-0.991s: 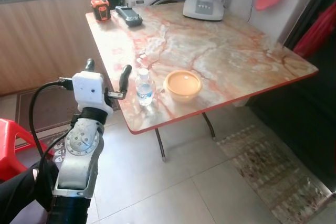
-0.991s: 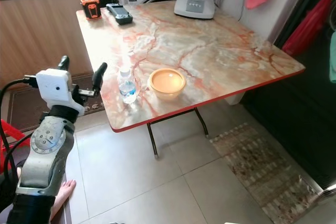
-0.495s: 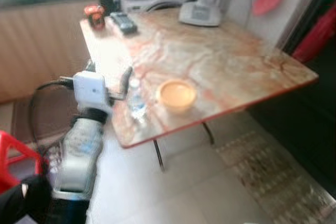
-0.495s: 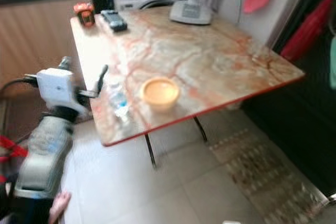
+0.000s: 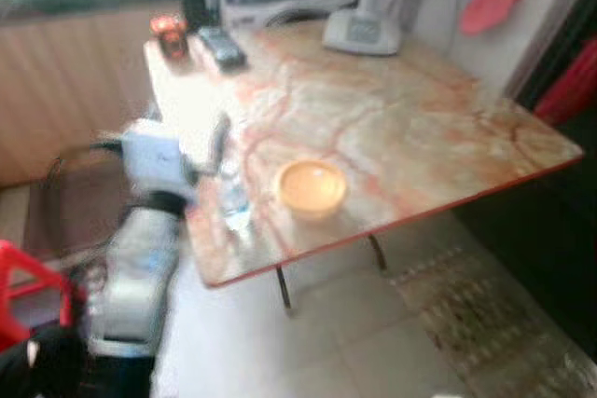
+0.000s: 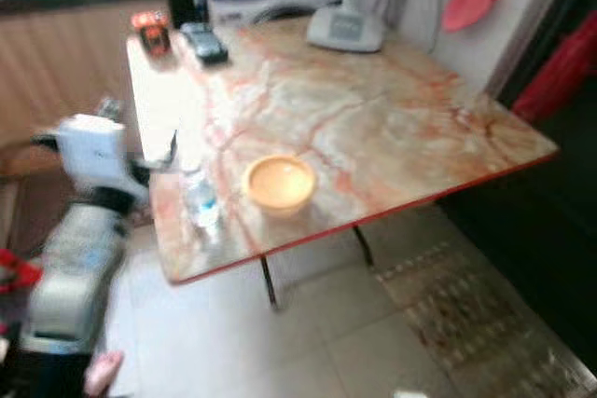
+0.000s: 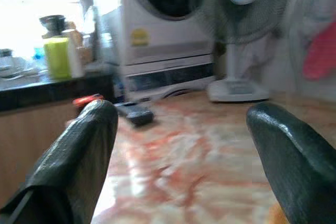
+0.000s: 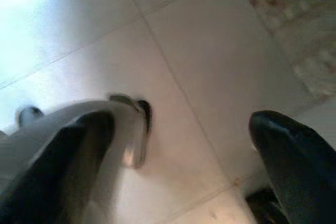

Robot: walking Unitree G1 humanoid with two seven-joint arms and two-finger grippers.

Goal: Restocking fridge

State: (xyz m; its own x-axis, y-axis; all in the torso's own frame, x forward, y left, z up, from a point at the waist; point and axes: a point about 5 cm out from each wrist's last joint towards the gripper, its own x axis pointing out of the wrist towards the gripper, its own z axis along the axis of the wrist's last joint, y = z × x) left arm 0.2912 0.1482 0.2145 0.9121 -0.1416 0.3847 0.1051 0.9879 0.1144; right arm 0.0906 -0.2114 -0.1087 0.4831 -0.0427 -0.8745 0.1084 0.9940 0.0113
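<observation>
Since a second ago the whole head view has shifted and gone soft with blur, so the camera is moving; against the table [image 5: 438, 128] the left end effector [image 5: 191, 142] sits farther forward, just left of the water bottle [image 5: 233, 200], than it did then.

At the far left of the frame a red plastic stool [image 5: 23, 277] shows at the lower edge. Next comes the silver left arm, raised at centre left, its two black fingers [image 7: 79, 156] spread well apart with nothing between them; the wrist view looks between them across the marbled tabletop toward a white fan base [image 7: 236, 88] and a washing machine [image 7: 163, 35]. The bottle stands upright near the table's front left edge, just right of the fingers, not yet held. Right of it, near but apart, is a yellow bowl [image 5: 311, 185]. An orange tape measure [image 5: 168, 27] and a dark handset [image 5: 222, 46] lie at the upper left of the table.

The step looks like the approach to pick up the bottle. The next move probably calls for easing the open fingers around it and closing without tipping it.

The right end effector [image 8: 184, 145] hangs idle over floor tiles, fingers apart.
</observation>
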